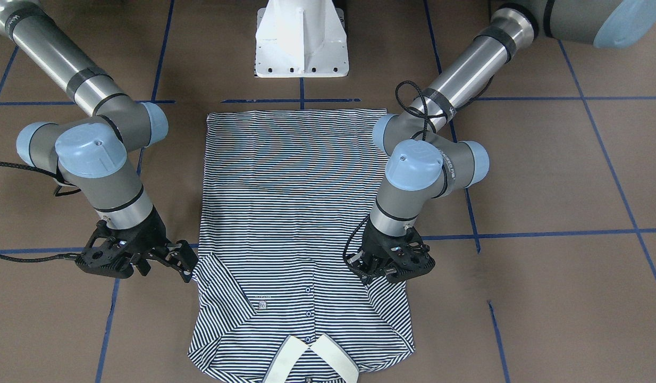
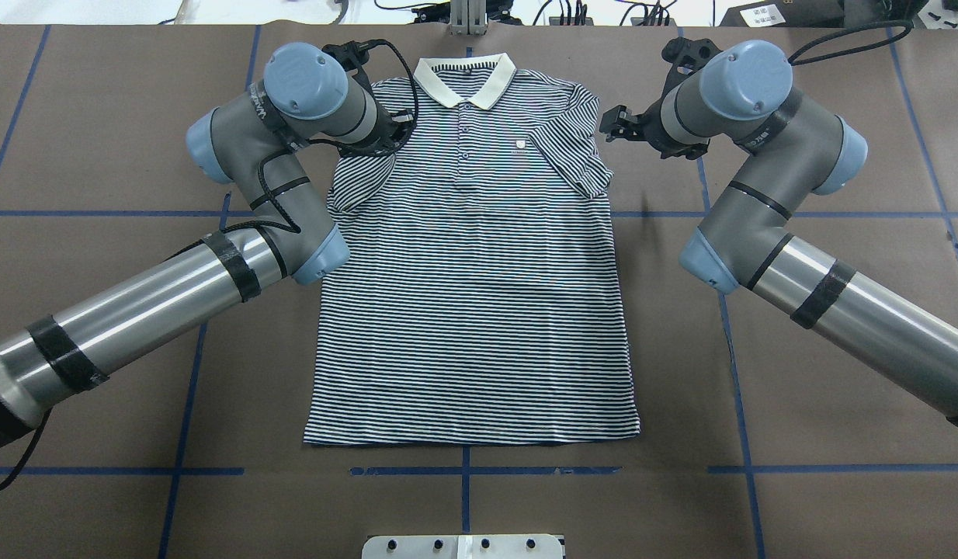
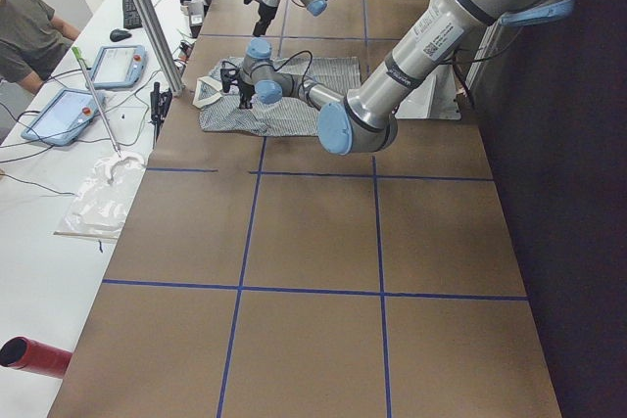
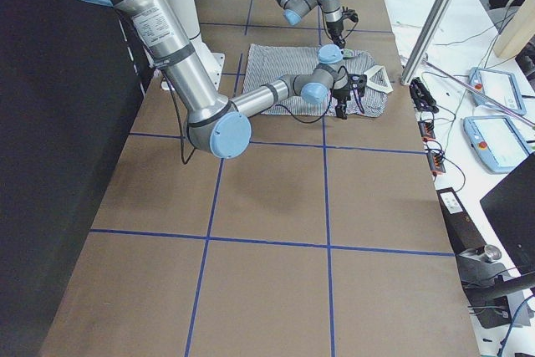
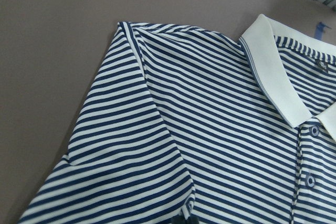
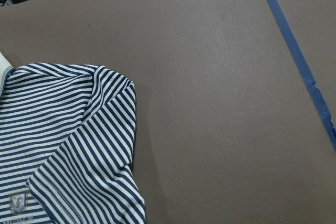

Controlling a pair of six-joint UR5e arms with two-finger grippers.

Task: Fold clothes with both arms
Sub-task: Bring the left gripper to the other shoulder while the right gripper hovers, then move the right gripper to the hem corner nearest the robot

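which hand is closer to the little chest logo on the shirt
Right. The right hand hangs beside the sleeve on the chest logo side; the left hand is over the opposite sleeve, across the buttons.

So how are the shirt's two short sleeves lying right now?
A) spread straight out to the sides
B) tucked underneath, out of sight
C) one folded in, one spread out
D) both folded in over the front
D: on the polo shirt, the sleeve by the chest logo and the other sleeve both lie turned in on top of the striped front.
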